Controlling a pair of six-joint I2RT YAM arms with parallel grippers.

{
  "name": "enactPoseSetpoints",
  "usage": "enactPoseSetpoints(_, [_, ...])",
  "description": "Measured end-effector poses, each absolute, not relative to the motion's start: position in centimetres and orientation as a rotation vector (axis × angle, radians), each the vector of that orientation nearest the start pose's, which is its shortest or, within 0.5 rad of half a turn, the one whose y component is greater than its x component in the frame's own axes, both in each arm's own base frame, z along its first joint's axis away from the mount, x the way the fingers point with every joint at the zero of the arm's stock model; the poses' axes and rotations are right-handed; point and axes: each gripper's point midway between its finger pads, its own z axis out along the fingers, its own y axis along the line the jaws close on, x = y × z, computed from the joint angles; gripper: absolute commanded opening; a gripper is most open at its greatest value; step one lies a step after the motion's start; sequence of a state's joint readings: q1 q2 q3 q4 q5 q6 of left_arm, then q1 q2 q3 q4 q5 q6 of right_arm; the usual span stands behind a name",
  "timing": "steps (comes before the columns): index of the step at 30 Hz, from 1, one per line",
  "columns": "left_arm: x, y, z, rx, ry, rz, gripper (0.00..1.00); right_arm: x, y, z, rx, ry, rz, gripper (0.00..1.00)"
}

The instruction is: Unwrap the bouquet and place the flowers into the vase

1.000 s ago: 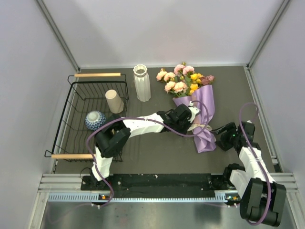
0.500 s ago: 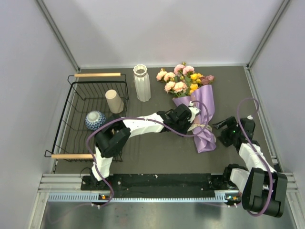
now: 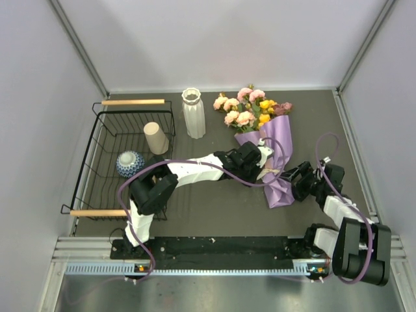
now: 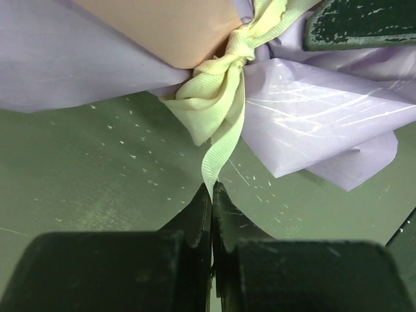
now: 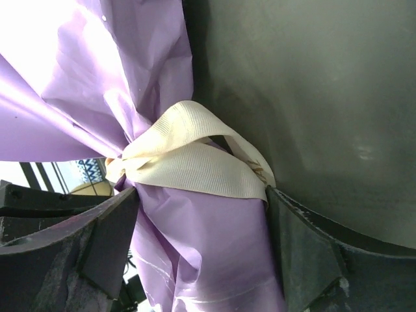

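Bouquet (image 3: 279,140) lies centre-right on the surface (image 3: 214,201), right of the vase (image 3: 193,114). Left wrist view: left gripper (image 4: 212,192) pinched together on the ribbon (image 4: 218,110) tail. Right wrist view: right gripper (image 5: 201,198) apart, straddling the wrap (image 5: 188,253).

I'm seeing glossy, creased lilac paper wrapping the bouquet (image 3: 281,140), a ribbed woven cream ribbon (image 4: 220,104), and a matt, scuffed table (image 3: 214,203).
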State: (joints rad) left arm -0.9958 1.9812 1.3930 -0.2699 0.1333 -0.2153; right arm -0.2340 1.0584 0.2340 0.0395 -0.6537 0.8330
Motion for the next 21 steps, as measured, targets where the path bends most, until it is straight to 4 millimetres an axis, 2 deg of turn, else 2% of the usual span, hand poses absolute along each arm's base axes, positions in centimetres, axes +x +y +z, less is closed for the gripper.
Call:
enactPoseSetpoints(1, [24.0,-43.2,5.6,1.029,2.331,-0.685,0.00,24.3,7.9,4.7,0.909,2.216,1.074,0.71])
enactPoseSetpoints(4, [23.9,-43.2,5.7,1.030,2.334,-0.697,0.00,24.4,8.4,5.1,0.873,2.221,1.102,0.69])
enactPoseSetpoints(7, [23.7,-43.3,5.7,1.024,2.340,-0.709,0.00,25.1,8.5,6.4,0.821,2.209,1.102,0.69])
enactPoseSetpoints(11, [23.6,-43.4,5.7,1.018,2.346,-0.716,0.00,26.7,8.7,10.3,0.689,2.131,1.102,0.74])
enactPoseSetpoints(14, [23.7,-43.3,5.7,1.016,2.346,-0.714,0.00,27.4,10.0,13.4,0.563,2.087,1.137,0.80])
enactPoseSetpoints(15, [23.7,-43.3,5.7,1.015,2.346,-0.712,0.00,27.4,10.4,13.8,0.541,2.085,1.147,0.83])
enactPoseSetpoints(18, [23.9,-43.2,5.7,1.007,2.348,-0.707,0.00,27.0,11.1,14.0,0.518,2.108,1.154,0.88])
enactPoseSetpoints(21, [24.2,-43.0,5.6,0.998,2.352,-0.700,0.00,26.7,10.2,13.0,0.572,2.155,1.055,0.89])
